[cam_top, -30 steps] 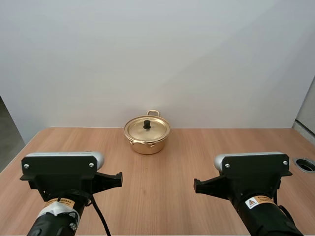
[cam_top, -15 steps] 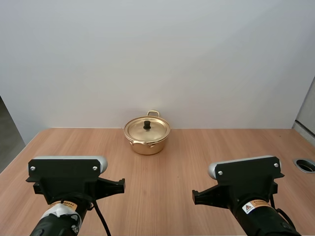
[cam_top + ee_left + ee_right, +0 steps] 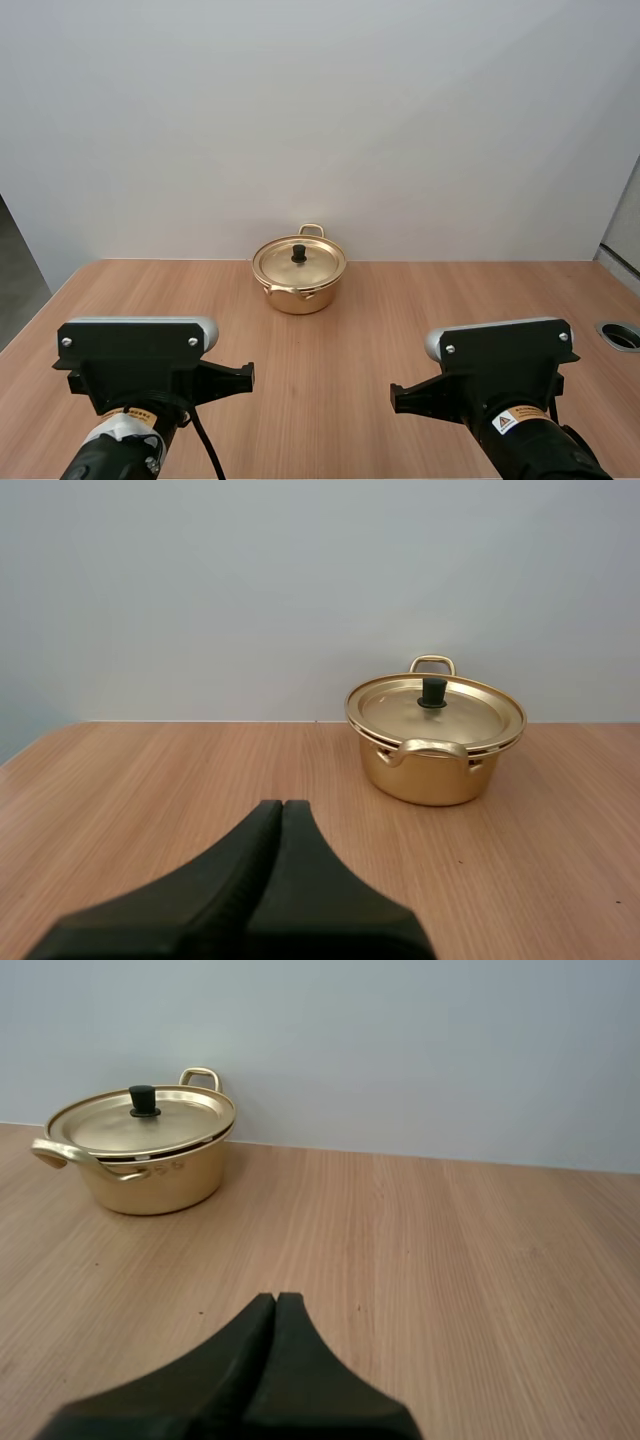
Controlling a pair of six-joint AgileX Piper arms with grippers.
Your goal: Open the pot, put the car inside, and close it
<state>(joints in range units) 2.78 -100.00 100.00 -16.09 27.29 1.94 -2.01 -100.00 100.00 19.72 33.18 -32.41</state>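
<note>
My left pincer (image 3: 283, 807) closed, fingers pressed into one wedge, low over desk (image 3: 150, 770). My right pincer (image 3: 276, 1300) closed likewise, gripping nothing. Well ahead of both: gold pot (image 3: 300, 297) at desk's far middle near wall, lid (image 3: 312, 266) on, black knob (image 3: 299, 254) upright.

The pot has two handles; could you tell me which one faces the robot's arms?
The near handle, curving out at the front; the far handle rises behind the lid.
</note>
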